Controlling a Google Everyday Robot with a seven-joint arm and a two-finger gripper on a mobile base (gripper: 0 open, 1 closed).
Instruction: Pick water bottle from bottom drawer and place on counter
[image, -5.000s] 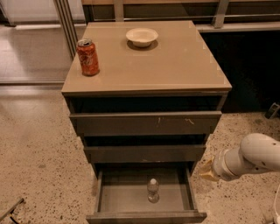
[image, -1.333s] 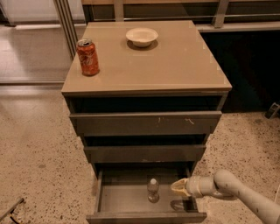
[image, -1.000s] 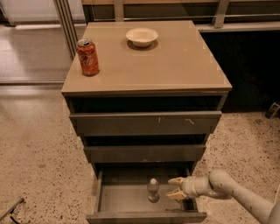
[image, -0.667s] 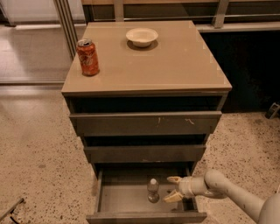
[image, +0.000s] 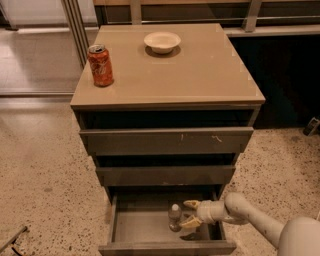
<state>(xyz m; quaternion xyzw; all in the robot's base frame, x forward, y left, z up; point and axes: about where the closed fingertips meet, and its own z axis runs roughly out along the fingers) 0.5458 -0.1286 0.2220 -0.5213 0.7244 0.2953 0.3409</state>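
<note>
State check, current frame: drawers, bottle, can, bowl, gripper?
bottom drawer: pulled open
middle drawer: pushed in
top drawer: pushed in
water bottle: upright in bottom drawer, capped, not gripped
gripper: open, inside bottom drawer, beside bottle's right
soda can: upright on counter
bowl: upright on counter, looks empty
</note>
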